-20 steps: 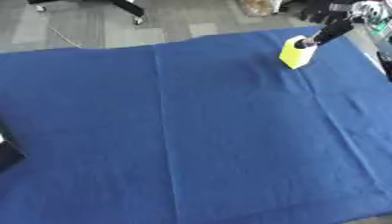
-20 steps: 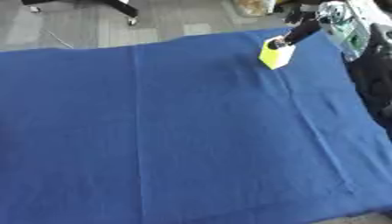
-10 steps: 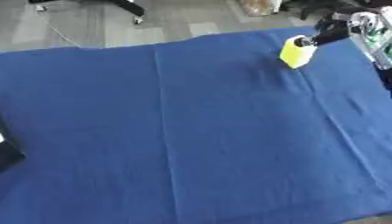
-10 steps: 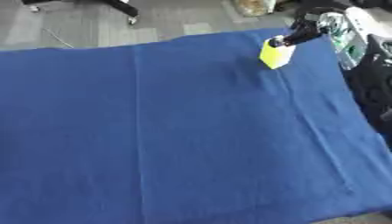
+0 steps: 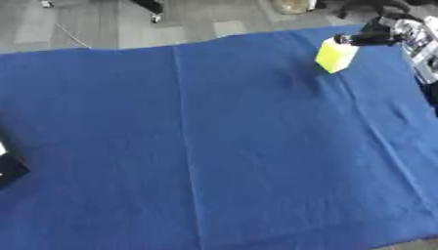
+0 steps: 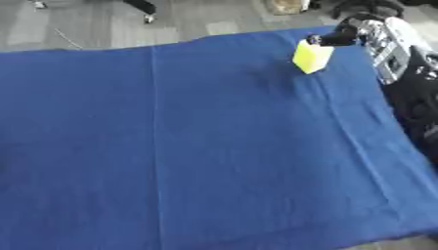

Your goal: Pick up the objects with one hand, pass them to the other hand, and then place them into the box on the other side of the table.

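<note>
Blue cloth (image 5: 214,146), yellow block (image 5: 335,55) tilted upright at far right, top pinched by right hand (image 5: 369,37).

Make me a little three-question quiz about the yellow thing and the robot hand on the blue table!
1. True or false: the yellow object is at the far right of the blue cloth.
2. Which hand is at the yellow object? A) left B) right
3. Fill in: a dark shape shows at the left edge in the ____ eye view only.

Key: 1 true. 2 B, the right hand meets its top; the fingers are too blurred to judge. 3 left.
</note>
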Motion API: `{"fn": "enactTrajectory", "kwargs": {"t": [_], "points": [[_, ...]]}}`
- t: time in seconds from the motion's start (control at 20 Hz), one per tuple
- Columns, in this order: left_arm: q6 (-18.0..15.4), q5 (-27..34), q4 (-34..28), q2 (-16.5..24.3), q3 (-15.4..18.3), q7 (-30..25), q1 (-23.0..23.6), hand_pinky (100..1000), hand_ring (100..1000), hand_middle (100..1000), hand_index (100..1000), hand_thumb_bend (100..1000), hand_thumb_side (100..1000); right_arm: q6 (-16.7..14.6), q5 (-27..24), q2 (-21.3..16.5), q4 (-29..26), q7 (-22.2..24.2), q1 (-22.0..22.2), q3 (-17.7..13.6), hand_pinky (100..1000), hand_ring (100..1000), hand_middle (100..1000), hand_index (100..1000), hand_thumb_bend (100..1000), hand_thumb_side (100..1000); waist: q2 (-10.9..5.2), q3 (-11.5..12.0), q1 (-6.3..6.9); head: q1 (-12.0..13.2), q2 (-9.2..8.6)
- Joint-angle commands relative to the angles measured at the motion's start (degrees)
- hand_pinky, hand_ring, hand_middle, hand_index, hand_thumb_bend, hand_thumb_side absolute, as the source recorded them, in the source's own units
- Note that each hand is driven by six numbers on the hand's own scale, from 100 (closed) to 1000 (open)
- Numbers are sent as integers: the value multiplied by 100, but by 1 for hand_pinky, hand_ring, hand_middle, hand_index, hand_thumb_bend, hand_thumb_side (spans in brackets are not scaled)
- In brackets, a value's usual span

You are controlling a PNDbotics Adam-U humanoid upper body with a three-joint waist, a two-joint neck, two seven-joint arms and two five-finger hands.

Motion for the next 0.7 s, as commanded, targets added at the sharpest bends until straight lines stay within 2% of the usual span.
{"fn": "enactTrajectory", "kwargs": {"t": [0.05, 0.5, 0.7], "points": [[-2, 36, -31, 107, 61, 16, -61, 719, 626, 623, 739, 607, 463, 40, -116, -125, -20, -113, -63, -24, 864, 911, 852, 900, 450, 785, 14, 1, -38, 3, 18], [-15, 39, -35, 73, 58, -8, -63, 721, 645, 624, 738, 597, 466, 50, -137, -74, 117, -243, -63, -52, 866, 913, 855, 904, 453, 805, 100, 13, -23, 20, 7], [-19, 46, -43, 50, 68, -2, -46, 720, 645, 625, 738, 589, 469, 117, 69, -73, 127, -469, -69, -83, 871, 919, 861, 914, 487, 772, 161, 21, -5, 38, -6]]}}
